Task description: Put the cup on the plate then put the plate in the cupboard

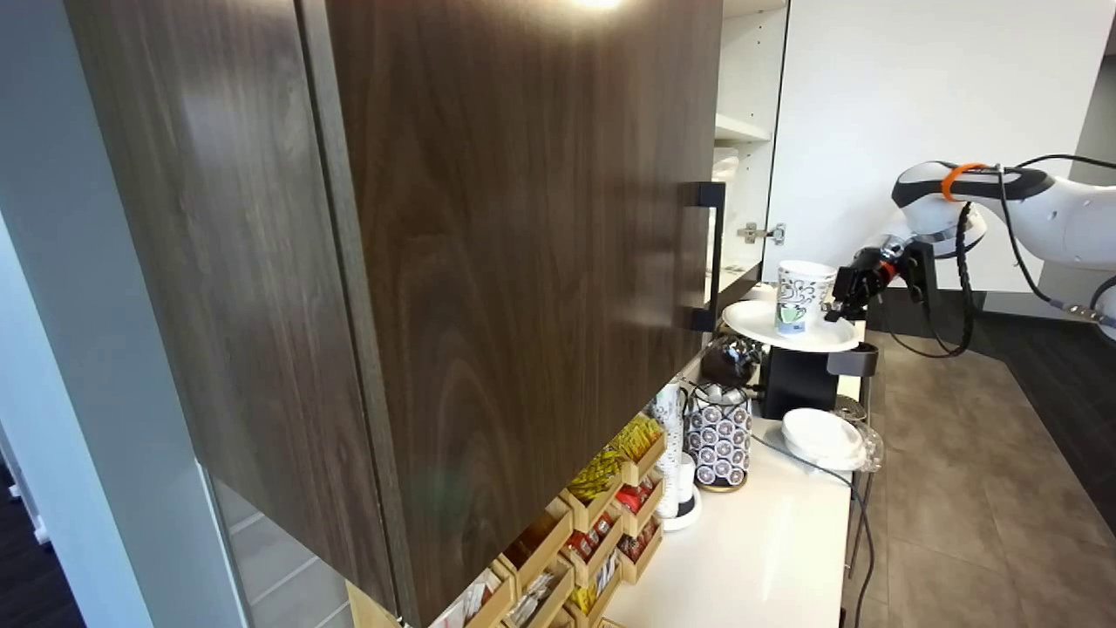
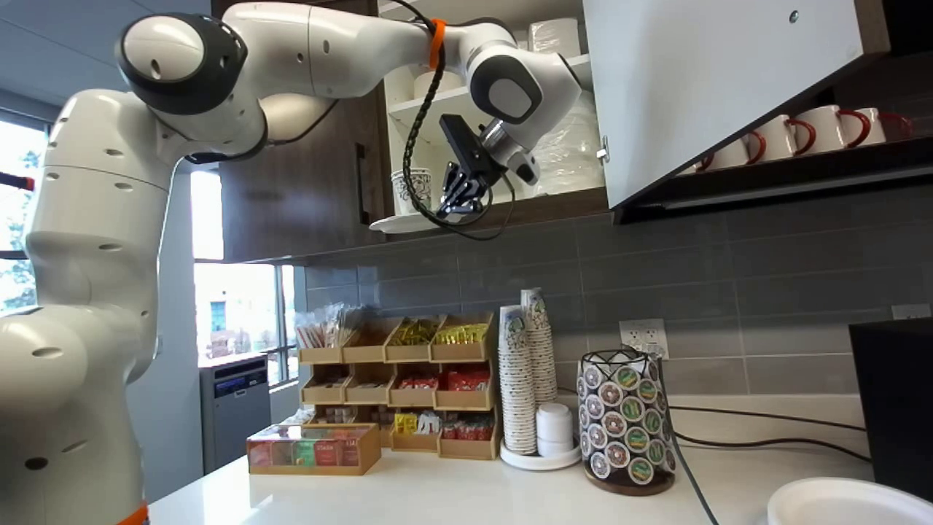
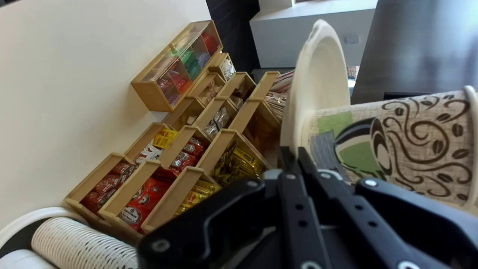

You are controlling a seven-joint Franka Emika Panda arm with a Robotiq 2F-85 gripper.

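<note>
Wrist view: jaws pinched almost together on the rim of the plate (image 3: 315, 80), the cup (image 3: 396, 149) standing on it; that half looks done, but the plate is outside the cupboard (image 1: 754, 83), so placing it inside appears left

The cup (image 3: 407, 144) has brown swirls (some green, too); the plate (image 3: 325, 74) is white.
</note>
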